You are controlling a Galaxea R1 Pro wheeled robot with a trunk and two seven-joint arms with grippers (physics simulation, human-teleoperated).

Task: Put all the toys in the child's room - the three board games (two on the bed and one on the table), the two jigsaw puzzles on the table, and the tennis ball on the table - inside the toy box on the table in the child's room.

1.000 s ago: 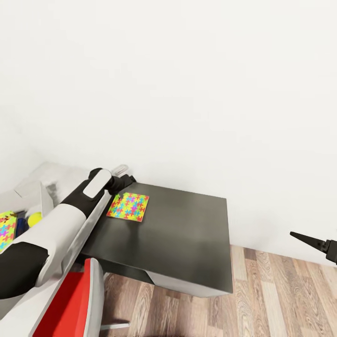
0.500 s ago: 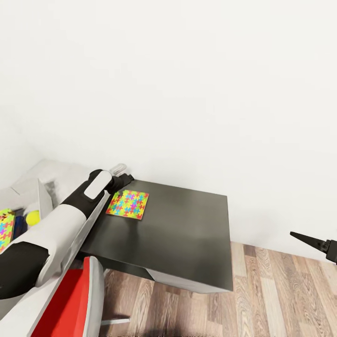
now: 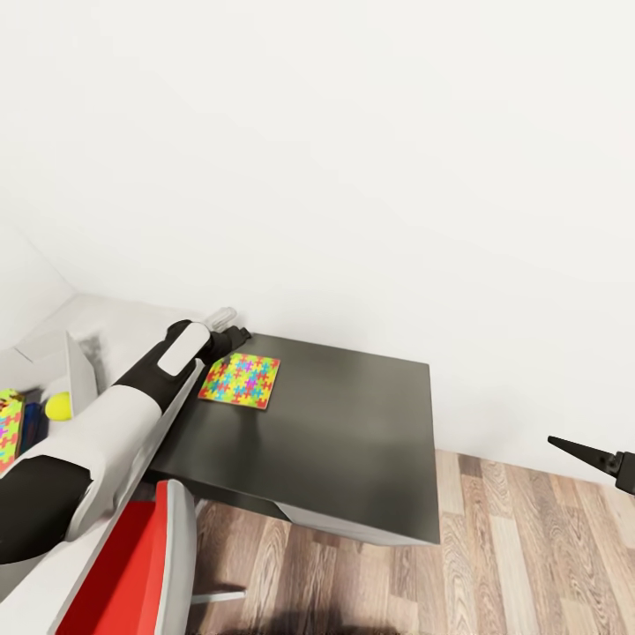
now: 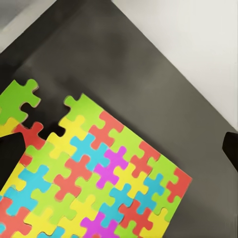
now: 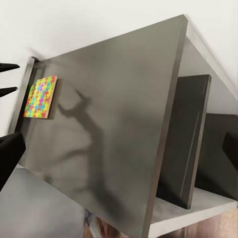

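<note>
Left gripper hangs at the back edge of the dark desk top, just beside the far left corner of a jigsaw puzzle; its wrist camera shows dark finger tips at opposite edges of the picture with the puzzle between them, so the jaws stand wide and hold nothing. Nearest the robot, a red chair sits tucked below the left arm. Beyond it, on the lighter desk section at the left, a grey toy box already carries a yellow-green tennis ball and the edge of another bright puzzle. Farther on, the remaining puzzle lies flat on the dark top close to the white wall, which closes the scene. Off at the right, the right gripper hovers over the wood floor, well apart from the desk; whether its fingers are open or closed cannot be told. The puzzle looks a thin, light, fairly stiff card, lying flush with the surface, so a straight pinch from above would likely find little to bite. A sounder hold would probably be across one edge, perhaps after sliding it until a side overhangs the desk. Its glossy face may slip, and a loose piece at the corner could drop away.
</note>
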